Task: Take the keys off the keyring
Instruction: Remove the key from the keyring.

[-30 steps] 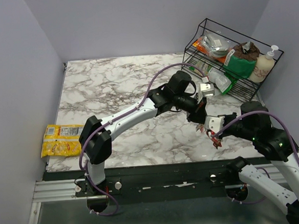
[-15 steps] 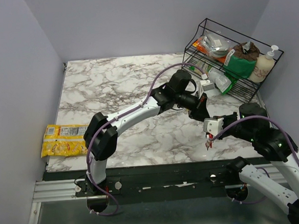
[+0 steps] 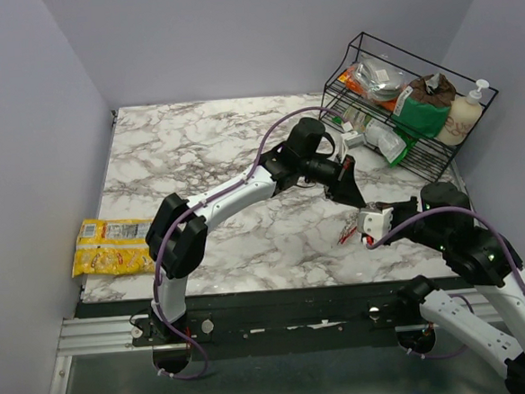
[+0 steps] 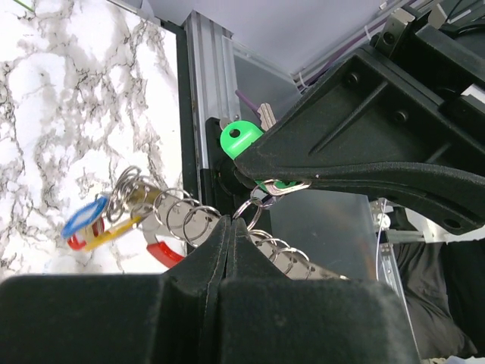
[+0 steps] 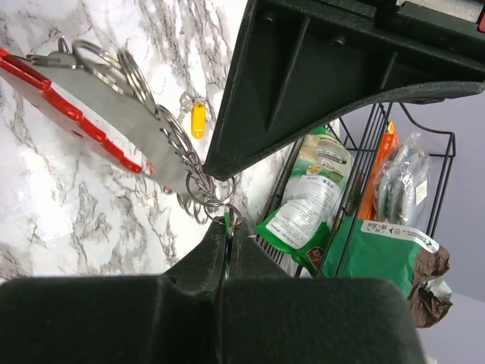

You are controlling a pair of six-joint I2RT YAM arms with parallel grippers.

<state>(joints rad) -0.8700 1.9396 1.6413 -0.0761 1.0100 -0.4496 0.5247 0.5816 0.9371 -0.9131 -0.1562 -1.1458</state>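
The keyring (image 3: pixel 346 234), part red and part grey metal, hangs in the air between my two grippers at the table's right front. My left gripper (image 3: pixel 352 195) is shut on a ring of its grey metal bar (image 4: pixel 303 267), which carries several split rings. In the left wrist view its shut jaws (image 4: pixel 229 221) meet at the ring, and blue, yellow and red keys (image 4: pixel 87 220) dangle near the red end (image 4: pixel 165 255). My right gripper (image 3: pixel 364 220) is shut on the green key (image 4: pixel 241 139), which is still linked to the bar by a ring (image 5: pixel 218 206). In the right wrist view the keyring (image 5: pixel 91 98) slants up to the left beside a yellow key (image 5: pixel 198 120).
A black wire rack (image 3: pixel 400 106) full of packets stands at the back right, with a soap bottle (image 3: pixel 462 113) at its end. A yellow snack packet (image 3: pixel 108 246) lies at the table's left edge. The front rail (image 3: pixel 253 319) runs below the grippers.
The keyring has swung from below my right gripper up and to the left. My left gripper has turned down and come closer to the right gripper.
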